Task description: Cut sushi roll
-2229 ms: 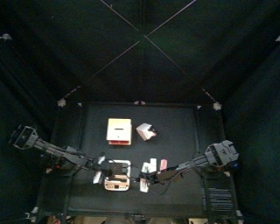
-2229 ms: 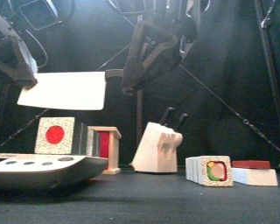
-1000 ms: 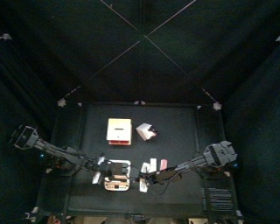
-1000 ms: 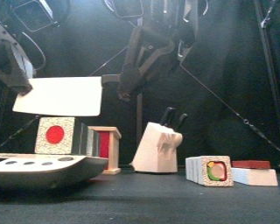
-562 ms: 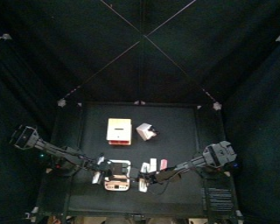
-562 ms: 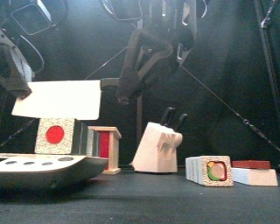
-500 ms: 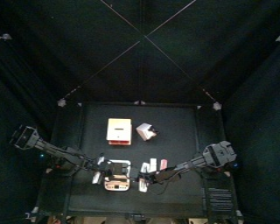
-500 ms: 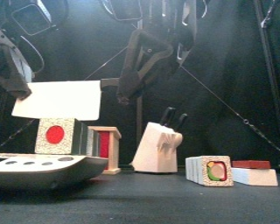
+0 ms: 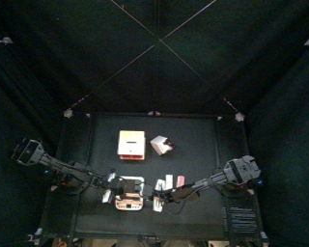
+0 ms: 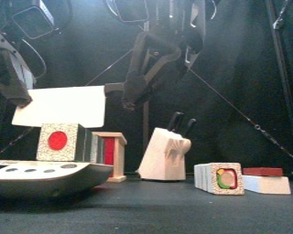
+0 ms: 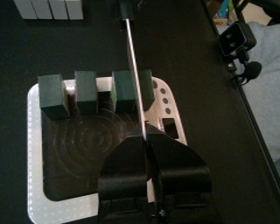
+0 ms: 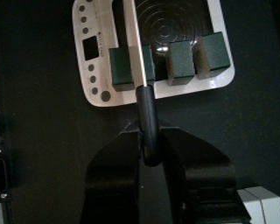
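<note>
Gripping a white-bladed cleaver, the left claw hovers at 9 o'clock of the right claw, clamped on a black-handled knife over the dark sushi roll.

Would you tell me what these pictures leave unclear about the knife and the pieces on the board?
Wrist views: the knife is edge-on, so its height above the dark pieces is unclear.
Top view: things at the table's front edge are too small to separate.
</note>
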